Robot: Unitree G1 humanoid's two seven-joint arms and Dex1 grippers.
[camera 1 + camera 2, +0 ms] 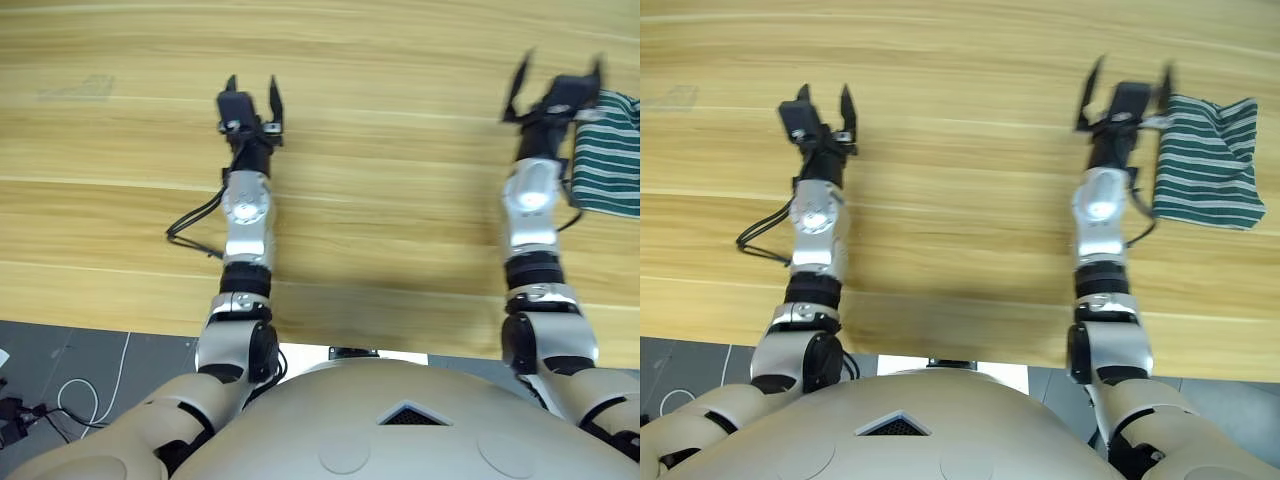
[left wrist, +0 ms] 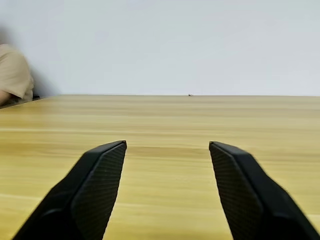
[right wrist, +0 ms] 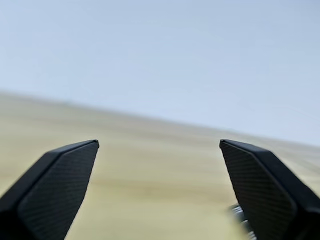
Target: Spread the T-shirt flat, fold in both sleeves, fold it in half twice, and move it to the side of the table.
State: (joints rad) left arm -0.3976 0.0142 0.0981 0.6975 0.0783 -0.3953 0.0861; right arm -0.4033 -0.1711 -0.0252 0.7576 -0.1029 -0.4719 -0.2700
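The T-shirt [image 1: 1208,162], green with thin white stripes, lies folded into a small rectangle at the right side of the wooden table [image 1: 960,150]. My right gripper [image 1: 1124,90] is open and empty, hovering just left of the shirt's far-left corner. My left gripper [image 1: 826,103] is open too, over bare wood at the left middle of the table. In the wrist views the left gripper [image 2: 167,147] and the right gripper [image 3: 159,145] each show two spread black fingers with nothing between them.
The table's near edge [image 1: 100,325] runs below my forearms, with grey floor and cables [image 1: 70,395] beyond it. A pale wall [image 2: 175,45] rises behind the far edge. Part of a person in beige [image 2: 15,75] sits at the far left.
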